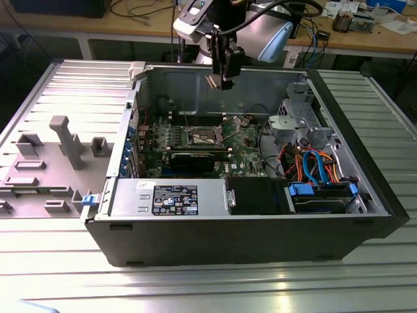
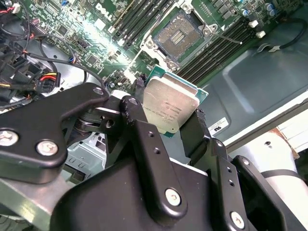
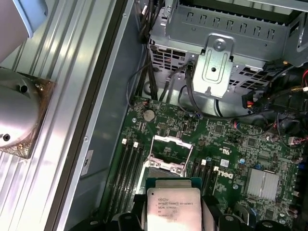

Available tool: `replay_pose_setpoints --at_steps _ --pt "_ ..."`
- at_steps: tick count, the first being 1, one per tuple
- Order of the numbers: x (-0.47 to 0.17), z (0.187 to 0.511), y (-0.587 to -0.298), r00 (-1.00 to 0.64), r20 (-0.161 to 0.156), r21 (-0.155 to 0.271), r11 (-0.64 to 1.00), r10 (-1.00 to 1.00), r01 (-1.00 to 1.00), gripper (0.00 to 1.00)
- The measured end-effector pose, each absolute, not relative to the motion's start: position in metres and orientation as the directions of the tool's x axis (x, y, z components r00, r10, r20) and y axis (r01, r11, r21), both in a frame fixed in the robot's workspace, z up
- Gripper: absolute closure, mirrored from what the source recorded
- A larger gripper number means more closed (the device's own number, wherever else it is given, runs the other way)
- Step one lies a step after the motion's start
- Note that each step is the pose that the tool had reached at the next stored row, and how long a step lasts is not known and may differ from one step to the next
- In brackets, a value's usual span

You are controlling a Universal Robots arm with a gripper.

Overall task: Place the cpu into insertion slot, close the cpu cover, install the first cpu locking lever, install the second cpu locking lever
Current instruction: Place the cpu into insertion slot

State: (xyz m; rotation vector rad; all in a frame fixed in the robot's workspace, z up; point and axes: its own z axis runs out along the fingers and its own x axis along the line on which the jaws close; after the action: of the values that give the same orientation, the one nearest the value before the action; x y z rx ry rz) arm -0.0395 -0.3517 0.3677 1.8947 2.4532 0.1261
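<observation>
Cpu (image 2: pixel 171 108): state position. (Inspector)

Operator: The cpu is held in the air, clear of the board (image 1: pixel 246 140). In the exterior view it hangs over the open case (image 1: pixel 228 240), close to the far wall. In both wrist views its silvery metal top faces the camera, with a green edge visible around it.

Inspector: State gripper condition.

Operator: The gripper (image 2: pixel 168 103) is clamped on the cpu. Two black fingers (image 2: pixel 144 137) press on opposite edges, so the jaws stand only as far apart as the cpu is wide.

Inspector: State slot condition.

Operator: The slot (image 2: pixel 179 34) is uncovered, and its contact field is exposed in the second wrist view. It sits on the board between two banks of long black memory slots (image 2: pixel 142 21). The cpu and the slot are well apart and do not touch.
</observation>
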Motion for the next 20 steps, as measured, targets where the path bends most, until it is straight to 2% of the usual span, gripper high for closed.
replay_pose_setpoints --at_steps 20 --pt "-0.0417 0.3673 -0.3517 -0.193 0.019 0.088 0.19 0.981 0.978 0.45"
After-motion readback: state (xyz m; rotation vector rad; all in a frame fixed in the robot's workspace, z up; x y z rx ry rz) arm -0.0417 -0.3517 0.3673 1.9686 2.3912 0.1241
